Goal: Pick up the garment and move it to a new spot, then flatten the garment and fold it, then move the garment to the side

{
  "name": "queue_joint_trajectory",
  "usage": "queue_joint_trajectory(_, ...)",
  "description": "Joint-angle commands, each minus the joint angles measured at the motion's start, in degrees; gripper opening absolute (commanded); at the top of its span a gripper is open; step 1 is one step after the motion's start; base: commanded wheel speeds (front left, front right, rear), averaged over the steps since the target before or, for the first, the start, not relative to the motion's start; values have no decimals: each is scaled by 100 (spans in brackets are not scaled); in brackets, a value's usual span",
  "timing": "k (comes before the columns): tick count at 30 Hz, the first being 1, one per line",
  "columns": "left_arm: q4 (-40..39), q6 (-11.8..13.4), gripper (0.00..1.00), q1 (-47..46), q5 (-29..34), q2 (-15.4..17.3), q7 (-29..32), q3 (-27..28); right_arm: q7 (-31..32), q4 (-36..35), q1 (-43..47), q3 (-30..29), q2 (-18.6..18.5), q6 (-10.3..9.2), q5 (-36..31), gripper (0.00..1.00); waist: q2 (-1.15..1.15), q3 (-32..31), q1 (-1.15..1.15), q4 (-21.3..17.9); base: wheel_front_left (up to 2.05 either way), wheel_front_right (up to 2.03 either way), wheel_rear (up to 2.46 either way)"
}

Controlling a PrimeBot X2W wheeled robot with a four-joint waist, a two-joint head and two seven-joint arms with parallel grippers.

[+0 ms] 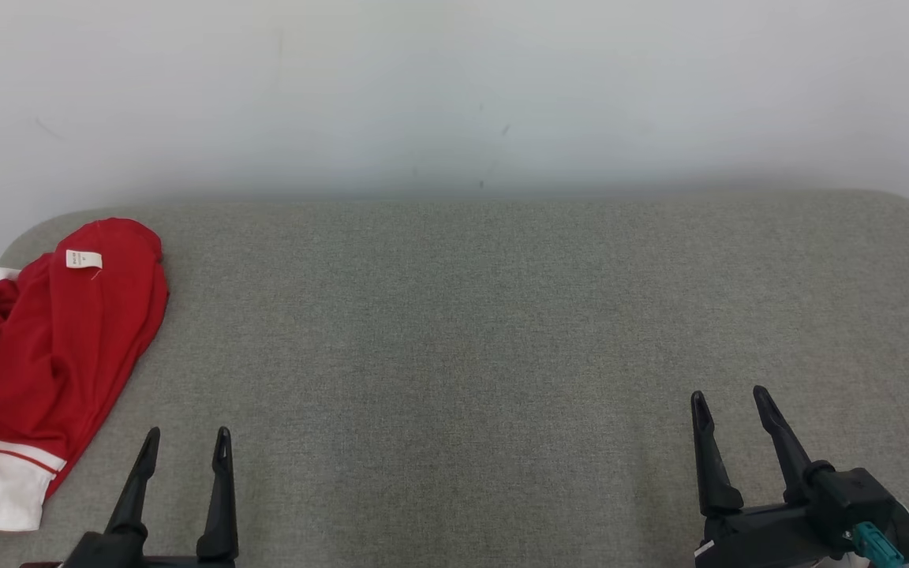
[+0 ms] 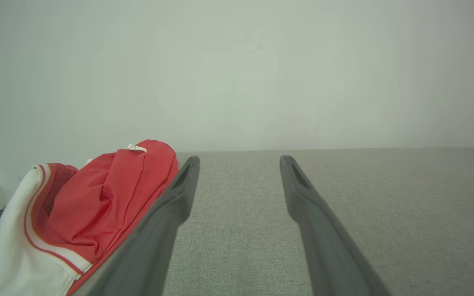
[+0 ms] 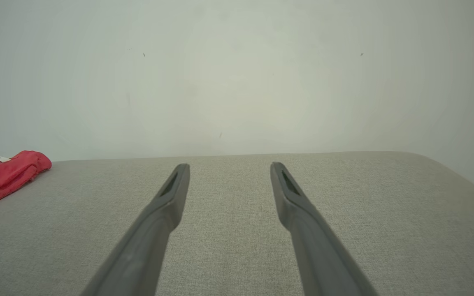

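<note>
Garment (image 1: 60, 347), red with white trim, crumpled on the grey bench (image 1: 462, 315) just left of the left gripper (image 1: 188, 434), not touching. White-banded end beside the fingers, red bulk with its small label beyond the tips. Left gripper spread wide, grasping nothing. Right gripper (image 1: 729, 394) well apart from the garment, likewise released.

Red cloth garment (image 1: 68, 339) — matt.
</note>
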Motion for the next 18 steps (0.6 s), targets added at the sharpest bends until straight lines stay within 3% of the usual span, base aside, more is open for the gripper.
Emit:
queue_joint_trajectory(1, -26, -14, 100, 44, 148, 10, -40, 16, -48, -23, 41, -3, -17, -13, -94, 100, 0, -1, 0, 2, 0, 0, 0)
queue_joint_trajectory(7, -67, -112, 100, 94, 236, -22, -121, 69, -121, -8, 76, -7, -18, -14, -191, 100, 0, -2, 0, -6, 0, 0, 0)
queue_joint_trajectory(18, 3, -185, 100, 97, 194, -49, -133, 142, -131, 22, 52, -8, -17, -14, 239, 100, 0, -7, 0, -1, 0, 0, 0)
